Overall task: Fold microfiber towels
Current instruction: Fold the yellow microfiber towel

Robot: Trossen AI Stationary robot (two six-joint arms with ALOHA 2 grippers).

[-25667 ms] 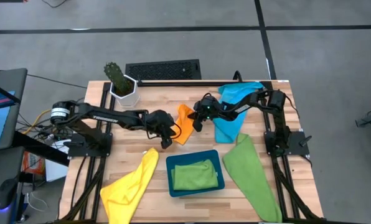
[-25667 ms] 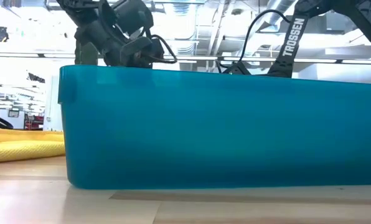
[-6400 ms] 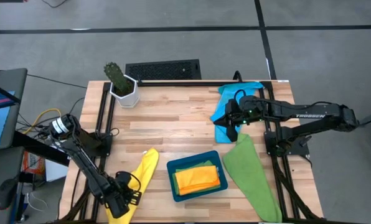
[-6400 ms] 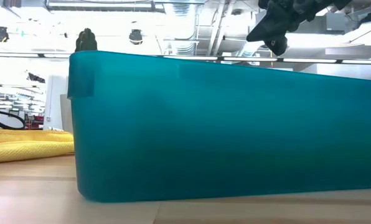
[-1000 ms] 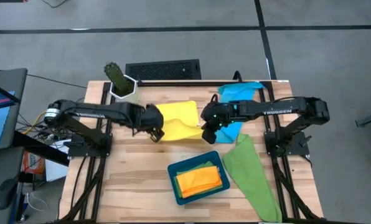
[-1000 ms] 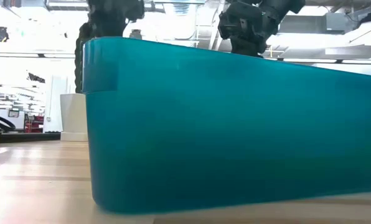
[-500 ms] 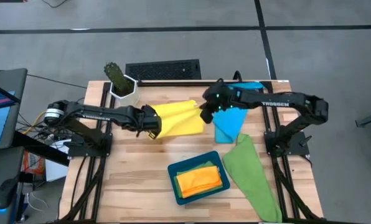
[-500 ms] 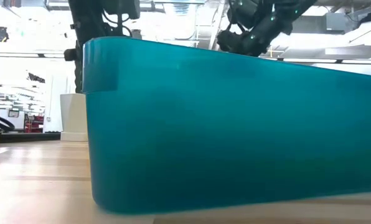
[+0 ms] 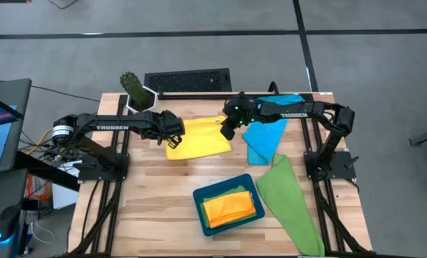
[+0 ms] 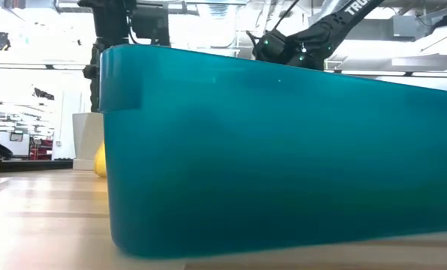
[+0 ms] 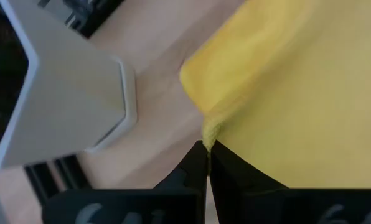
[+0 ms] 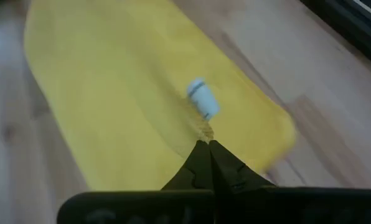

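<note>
Two dark, near-black arms here, the left arm [image 9: 109,123] and the right arm [image 9: 299,111], each a chain of slim tubular links with white TROSSEN lettering along the forearm. There's a pale silver-white round cap on the left arm's elbow joint, with yellow and dark cables trailing off beside it. Small green lights glow on the right arm's wrist.

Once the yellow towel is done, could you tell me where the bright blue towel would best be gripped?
Probably the blue towel's near corner, which points toward the green towel. It lies flat with bare table to its left, so a pincer can come from above there. The far end lies beneath the right arm.
</note>
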